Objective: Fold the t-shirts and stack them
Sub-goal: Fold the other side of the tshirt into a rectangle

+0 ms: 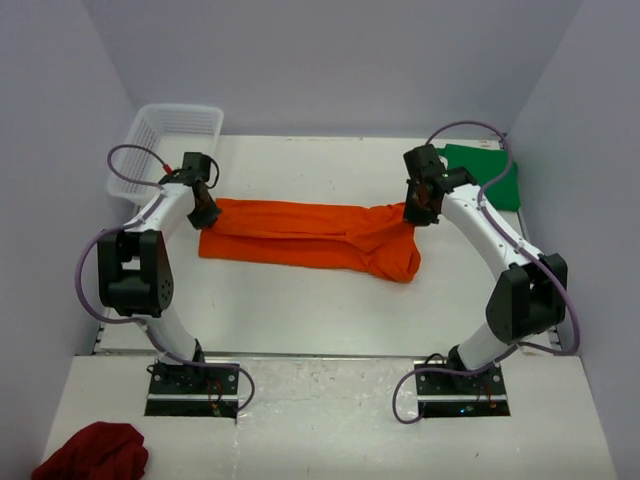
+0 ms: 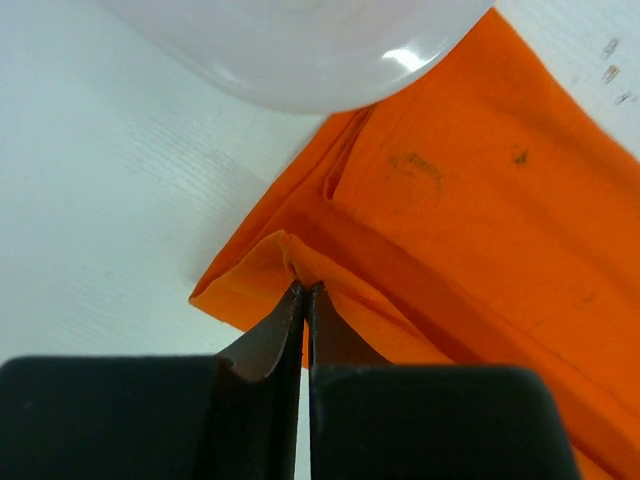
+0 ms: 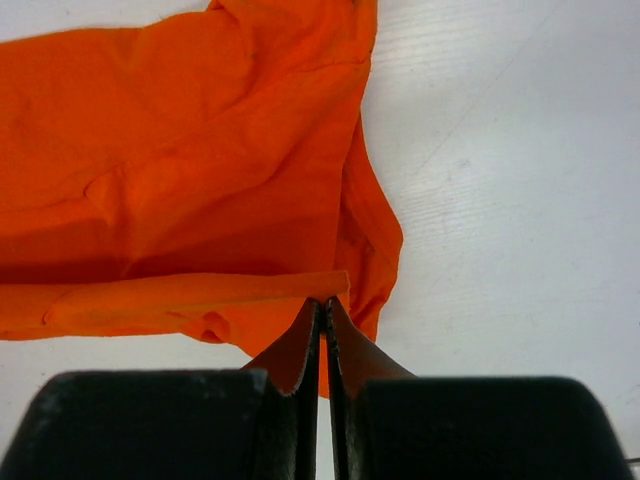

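While my left gripper point(image 2: 305, 290) and right gripper point(image 3: 325, 303) pinch the half-folded orange shirt point(image 1: 300, 235), the green shirt point(image 1: 470, 160) lies unstacked.

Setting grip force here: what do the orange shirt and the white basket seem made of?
The orange shirt looks like thin matte cloth, likely cotton knit: it lies in soft folds and creases. The basket looks like white moulded plastic, judging by its stiff open-lattice walls, though it is too small to be sure.
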Action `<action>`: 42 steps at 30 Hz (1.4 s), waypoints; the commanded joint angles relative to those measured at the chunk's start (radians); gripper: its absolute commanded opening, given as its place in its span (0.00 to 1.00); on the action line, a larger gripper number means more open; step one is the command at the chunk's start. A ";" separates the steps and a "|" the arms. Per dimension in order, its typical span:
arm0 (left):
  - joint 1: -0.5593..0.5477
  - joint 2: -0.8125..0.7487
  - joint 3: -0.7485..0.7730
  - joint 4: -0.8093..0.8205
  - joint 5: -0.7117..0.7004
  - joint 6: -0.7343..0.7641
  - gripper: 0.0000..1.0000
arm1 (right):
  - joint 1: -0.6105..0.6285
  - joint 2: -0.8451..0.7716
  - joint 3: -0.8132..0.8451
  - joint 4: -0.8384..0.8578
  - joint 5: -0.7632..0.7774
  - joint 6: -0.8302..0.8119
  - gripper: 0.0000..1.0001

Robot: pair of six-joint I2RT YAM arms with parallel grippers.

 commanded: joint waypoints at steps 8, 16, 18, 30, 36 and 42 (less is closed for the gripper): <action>-0.019 0.092 0.140 0.005 -0.046 0.021 0.00 | -0.033 0.095 0.107 0.014 -0.032 -0.039 0.00; -0.034 0.167 0.170 0.000 -0.031 0.013 0.00 | -0.033 0.180 0.131 0.025 -0.069 -0.050 0.00; -0.036 0.169 0.170 0.000 -0.030 0.007 0.08 | -0.035 0.187 0.133 0.031 -0.069 -0.050 0.00; -0.114 0.032 0.157 0.021 -0.281 -0.035 0.85 | -0.035 0.269 0.187 0.048 -0.058 -0.064 0.00; -0.180 0.018 0.146 -0.005 -0.303 -0.036 0.96 | -0.041 0.344 0.222 0.060 -0.044 -0.058 0.00; -0.263 -0.015 0.101 0.017 -0.258 -0.035 0.96 | -0.067 0.451 0.308 0.077 -0.041 -0.067 0.00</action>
